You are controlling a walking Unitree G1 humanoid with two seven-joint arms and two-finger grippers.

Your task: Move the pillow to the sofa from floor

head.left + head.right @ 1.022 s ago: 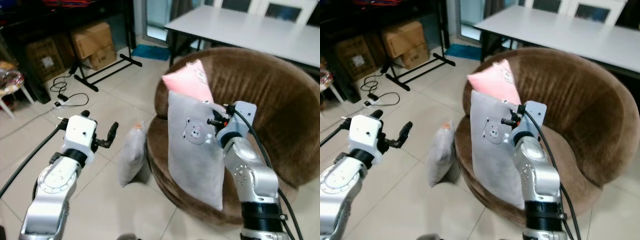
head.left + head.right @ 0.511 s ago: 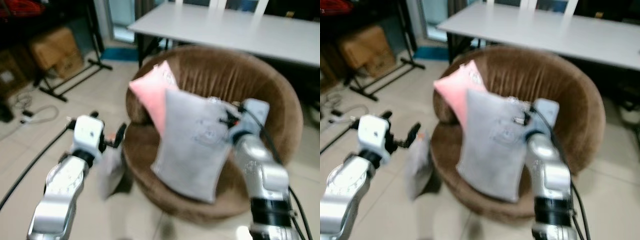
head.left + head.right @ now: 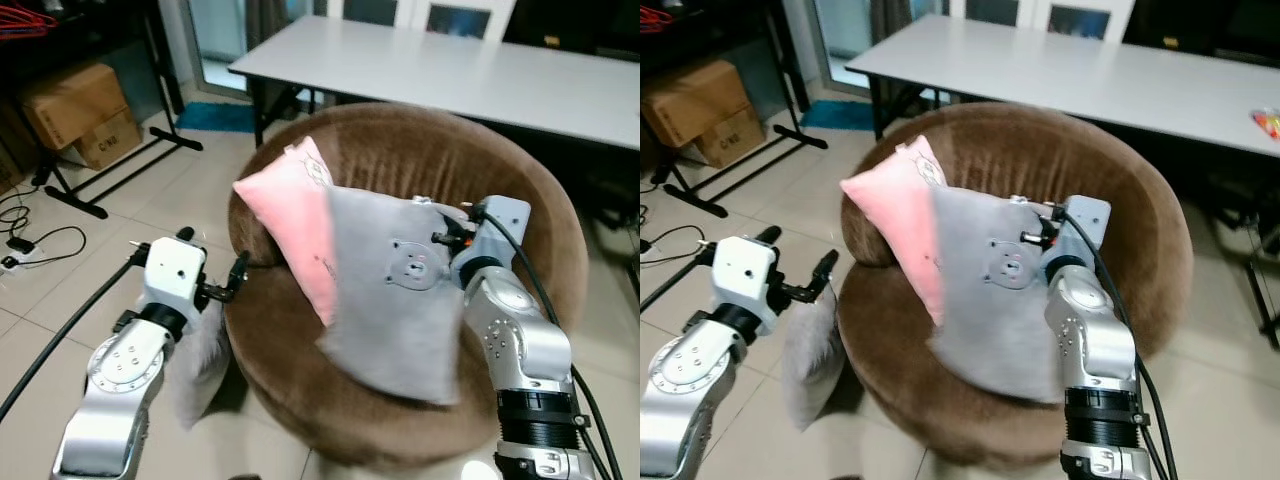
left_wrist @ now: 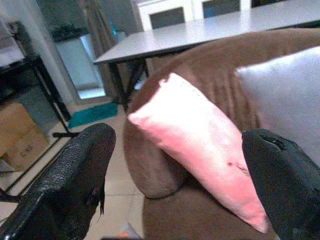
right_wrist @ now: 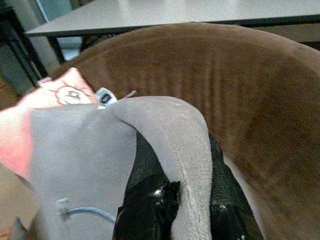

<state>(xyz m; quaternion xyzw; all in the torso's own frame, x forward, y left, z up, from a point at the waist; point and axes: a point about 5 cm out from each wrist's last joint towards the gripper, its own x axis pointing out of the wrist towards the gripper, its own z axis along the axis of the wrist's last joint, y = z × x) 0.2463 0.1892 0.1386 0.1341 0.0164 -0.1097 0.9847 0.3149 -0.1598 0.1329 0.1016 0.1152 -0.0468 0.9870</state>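
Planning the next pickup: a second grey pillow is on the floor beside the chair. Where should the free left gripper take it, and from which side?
Judging by its pose, grip the grey floor pillow at its upper edge, coming down from above. It leans upright against the brown sofa, so that edge is the free part, just below the open left gripper.

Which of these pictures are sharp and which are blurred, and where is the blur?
Left eye view: mostly sharp, the grey pillow soft at its lower edge. Left wrist view: black fingers blurred, pink pillow slightly soft. Right wrist view: fairly sharp on the brown sofa; its dark fingers catch a small glare.
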